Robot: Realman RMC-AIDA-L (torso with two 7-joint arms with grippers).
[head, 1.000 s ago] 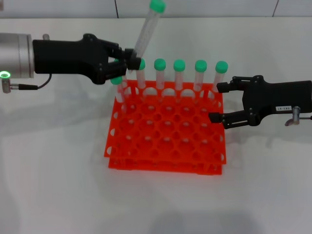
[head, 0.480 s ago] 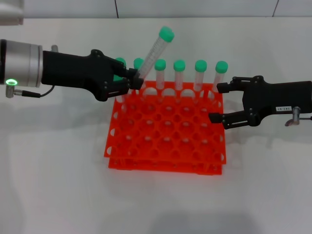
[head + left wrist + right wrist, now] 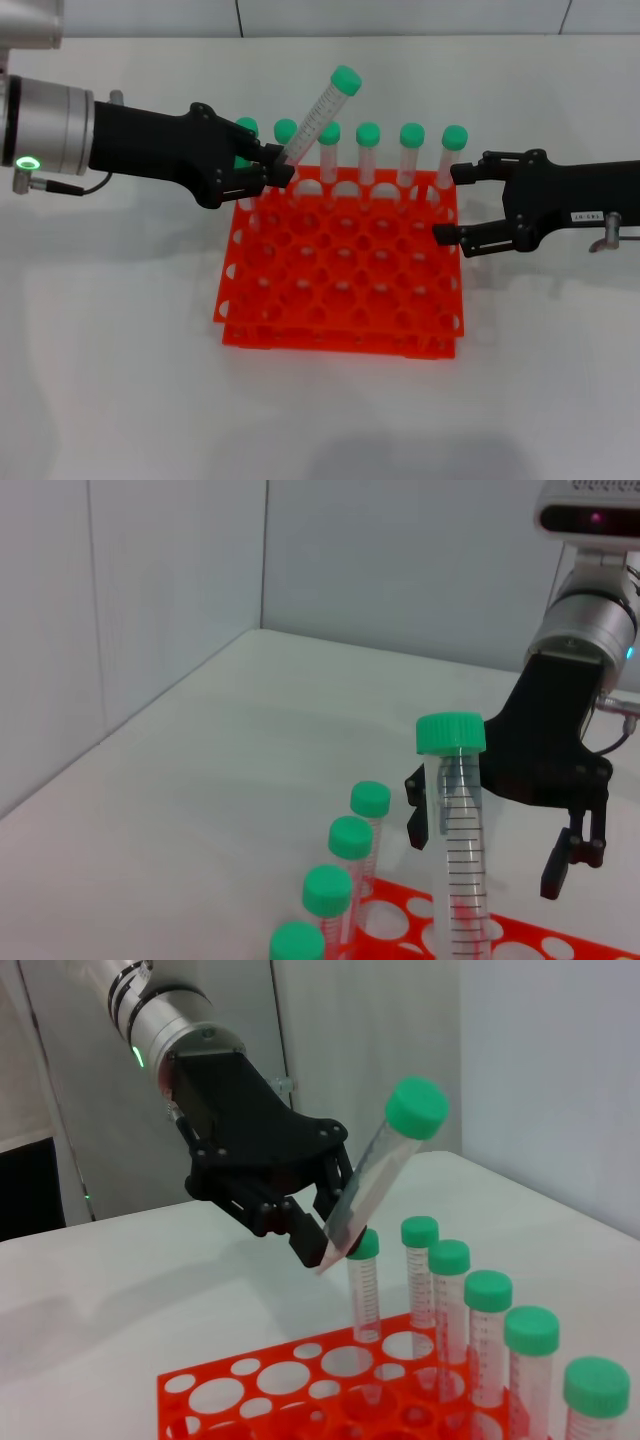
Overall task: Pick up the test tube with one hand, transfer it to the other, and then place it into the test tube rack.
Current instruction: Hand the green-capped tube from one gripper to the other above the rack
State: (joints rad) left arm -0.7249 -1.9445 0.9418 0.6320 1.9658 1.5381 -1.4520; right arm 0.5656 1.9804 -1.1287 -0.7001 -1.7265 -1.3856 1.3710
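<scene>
Table: white, flat, carrying the rack near its middle.
Test tube rack: bright orange, two-tiered, with a grid of round holes; sits between the two arms.
Left gripper: black, plain wrist, on a silver arm with a green light ring; reaches in from the left over the rack's back-left corner, fingers clamped on the lower end of the test tube.
Right gripper: black, small white label on the wrist; hangs just beside the rack's right edge near the back row, fingers spread apart — nothing between them.
Row of tubes: green-capped, upright in the rack's back row; likely six, though the leftmost caps sit partly behind the left gripper.
Test tube: clear with a green cap, held off the rack and tilted, cap up and leaning toward the right gripper; lower tip pinched just above the back-left holes — not seated in any.
</scene>
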